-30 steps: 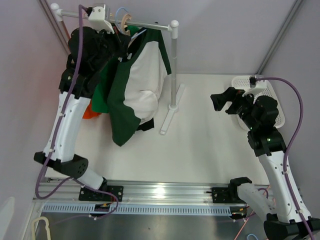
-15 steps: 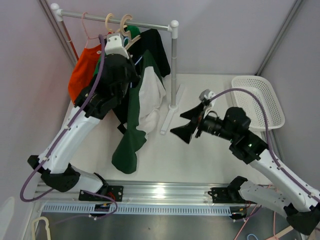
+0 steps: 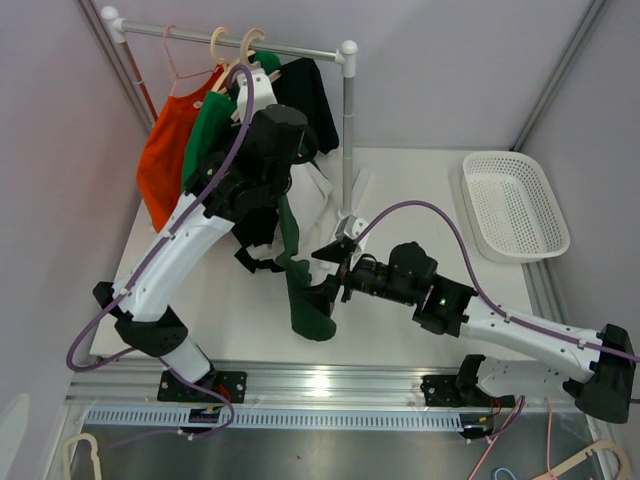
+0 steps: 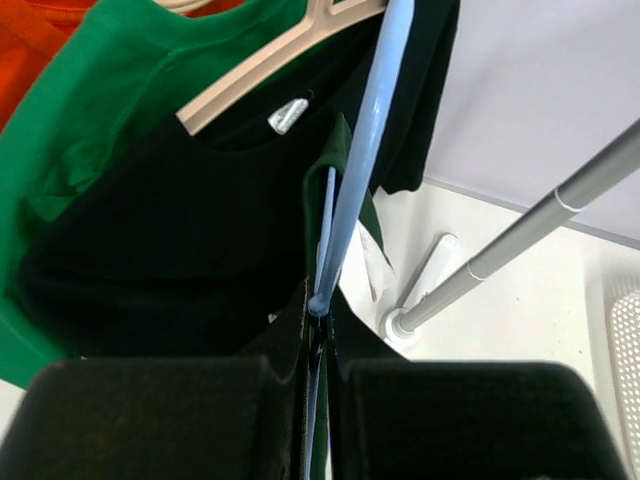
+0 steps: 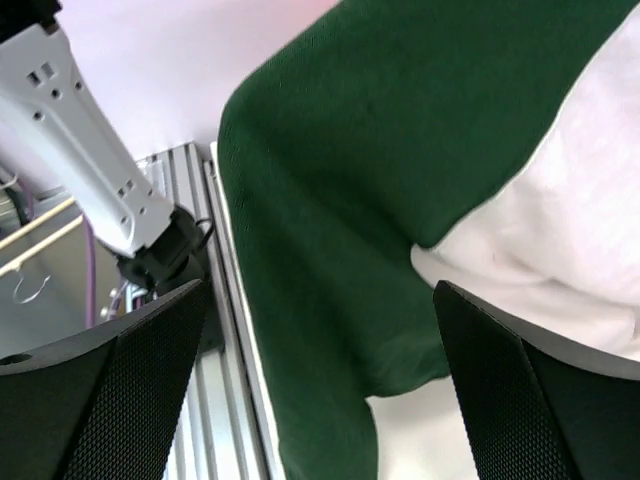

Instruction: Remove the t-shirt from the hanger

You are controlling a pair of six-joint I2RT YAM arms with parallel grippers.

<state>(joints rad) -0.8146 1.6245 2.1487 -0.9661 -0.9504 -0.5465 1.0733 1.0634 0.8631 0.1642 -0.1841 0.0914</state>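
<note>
Left wrist view showed the left tool clenched on a thin light-blue hanger. The rod was pinched between its two black fingers and ran up out of the top of the picture. A dark green fold of the t-shirt lay against that rod. Behind it hung a black shirt on a wooden hanger.

From the top view, the t-shirt, green and white, hung down from the left tool over the near left part of the desk, its lowest green end close to the near edge. The right tool reached in from the right at that lower end, released, its fingers spread as wide as they go.

In the right wrist view the green cloth hung between those spread fingers, white cloth to its right. Whether either finger touched it could not be told.

Far left, the rail carried an orange top and a green shirt. A white basket sat at the far right.
</note>
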